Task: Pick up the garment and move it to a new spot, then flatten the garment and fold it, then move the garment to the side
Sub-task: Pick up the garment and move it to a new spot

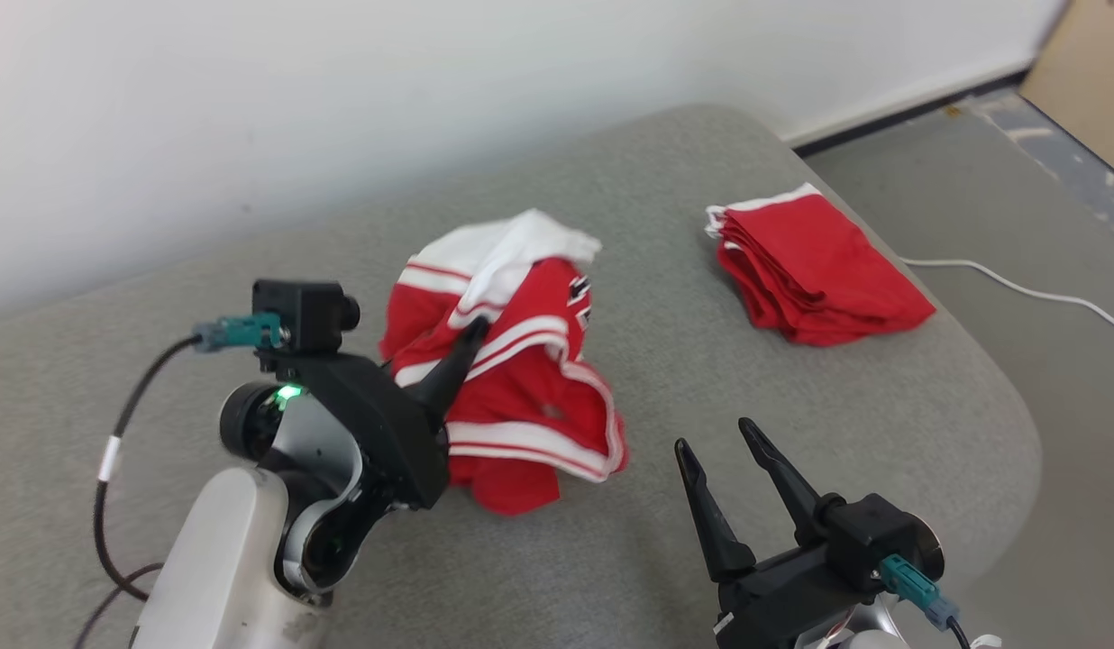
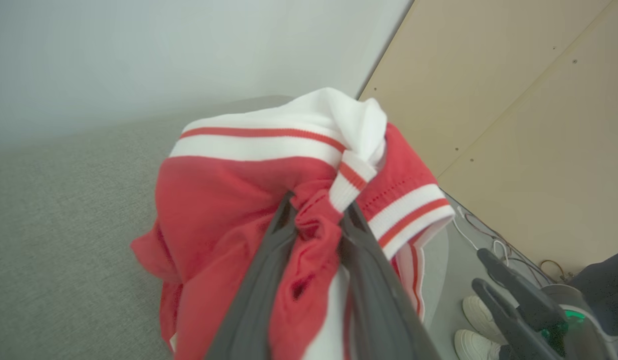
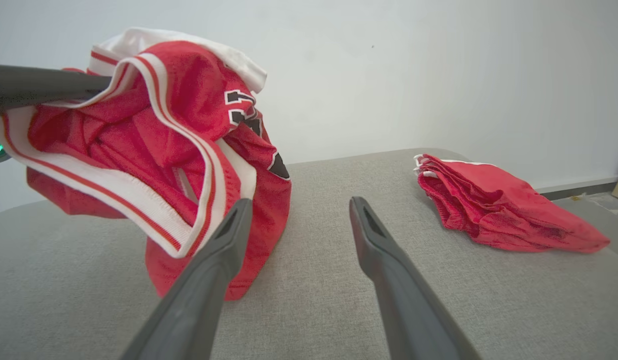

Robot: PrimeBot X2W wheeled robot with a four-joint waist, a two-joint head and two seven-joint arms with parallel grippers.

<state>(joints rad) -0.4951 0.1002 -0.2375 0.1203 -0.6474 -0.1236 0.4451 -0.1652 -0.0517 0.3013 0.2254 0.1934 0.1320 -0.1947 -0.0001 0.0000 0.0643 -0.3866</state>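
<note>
currently grips a bunched fold of the garment (image 2: 214,200) with the left end effector (image 2: 319,210), fingers clenched on red fabric just under the striped white trim. hangs the rest of the cloth below and around those fingers in a crumpled mass, the lowest part apparently brushing the grey cushion (image 1: 791,433). holds the right end effector (image 3: 300,202) released, fingers spread wide with nothing between them, low over the cushion and just to the right of the hanging cloth. leaves a folded red pile (image 3: 499,210) well off to the right of that end effector and farther ahead.

probably sits in the carry to a new spot, with no flattening begun.

could lose the garment mid-move: pinches only a small gather of slippery mesh, so a quick swing or a snag might pull it free. may drag the trailing part across the cushion and twist the bundle tighter, making the flattening harder. might catch a loose hem on the open right fingers, given how close they stand to the cloth. risks disturbing the folded pile if set down too far to the right. cannot tell how many layers are pinched, so an uneven drop on release looks possible.
</note>
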